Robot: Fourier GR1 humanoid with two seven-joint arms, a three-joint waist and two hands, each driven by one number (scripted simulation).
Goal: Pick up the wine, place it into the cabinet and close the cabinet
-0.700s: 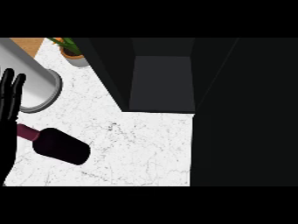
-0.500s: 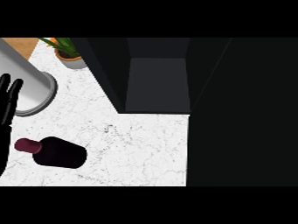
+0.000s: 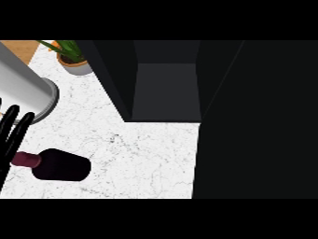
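We find the dark, maroon-necked wine bottle (image 3: 57, 164) standing upright on the white marbled counter (image 3: 141, 158), neck touching our black left hand (image 3: 3, 140), whose fingers are straight and spread, holding nothing; the pick-up seems not yet begun. Next the fingers must curl round the bottle, then carry it to the open dark cabinet (image 3: 165, 91).

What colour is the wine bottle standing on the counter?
The wine bottle is dark maroon, nearly black on the body, with a lighter burgundy neck; head view, the only one.
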